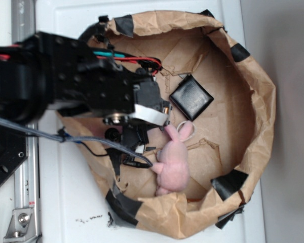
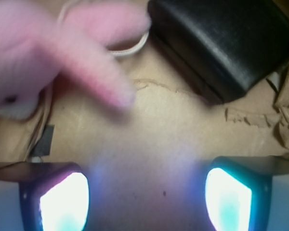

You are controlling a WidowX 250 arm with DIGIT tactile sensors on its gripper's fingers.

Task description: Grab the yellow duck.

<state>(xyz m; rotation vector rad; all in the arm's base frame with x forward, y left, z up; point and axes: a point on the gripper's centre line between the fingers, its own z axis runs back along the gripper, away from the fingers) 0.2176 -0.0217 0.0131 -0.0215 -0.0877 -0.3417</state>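
A: anyone spot the yellow duck? Can't find it in either view.

B: same, probably hidden. Gripper is spread wide, 2 glowing fingers holding nothing, over the crumpled brown paper nest. Fuzzy pink plush bunny just beside it, glossy black square pad near the bunny's ears.

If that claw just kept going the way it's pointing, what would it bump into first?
Most likely bare brown paper. In the wrist view the gripper is open, with only paper straight ahead between its fingers. The pink bunny lies off to the left and the black box to the right. Depth is hard to judge.
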